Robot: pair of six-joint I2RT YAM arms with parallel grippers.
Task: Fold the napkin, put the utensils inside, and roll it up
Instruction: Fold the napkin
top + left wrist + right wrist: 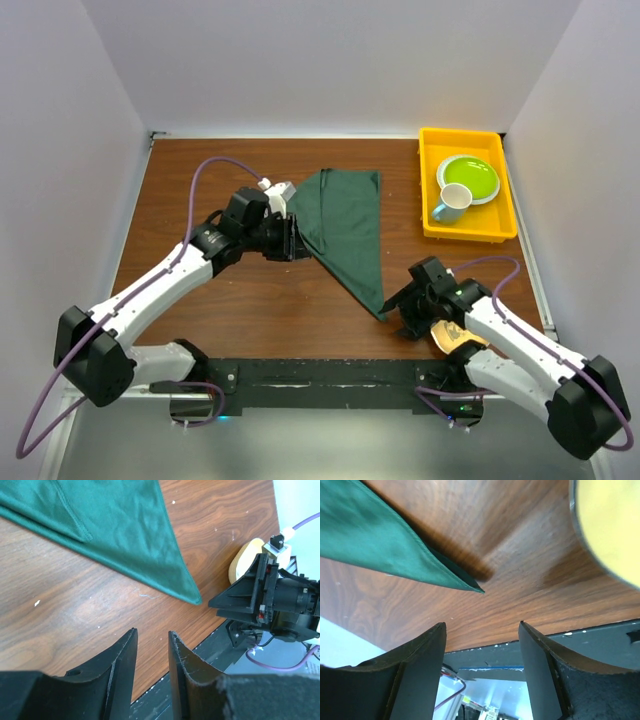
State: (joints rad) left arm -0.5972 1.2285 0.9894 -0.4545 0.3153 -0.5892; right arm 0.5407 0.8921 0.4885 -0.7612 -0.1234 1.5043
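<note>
Napkin (347, 225) lies on the table (190, 180) as a folded triangle, and we see its near tip just before the right gripper (482, 626), jaws apart. Left gripper (151, 636) hovers by its left edge, fingers slightly parted, empty.

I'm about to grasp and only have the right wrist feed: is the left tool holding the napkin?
Observer: No, the left tool is open and empty, beside the napkin's left edge.
Operator: What shape is the napkin?
Observer: Roughly a triangle, its near tip by the right tool.
Operator: Where's the tray?
Observer: Far right corner: a yellow tray holding a green plate and a mug.
</note>
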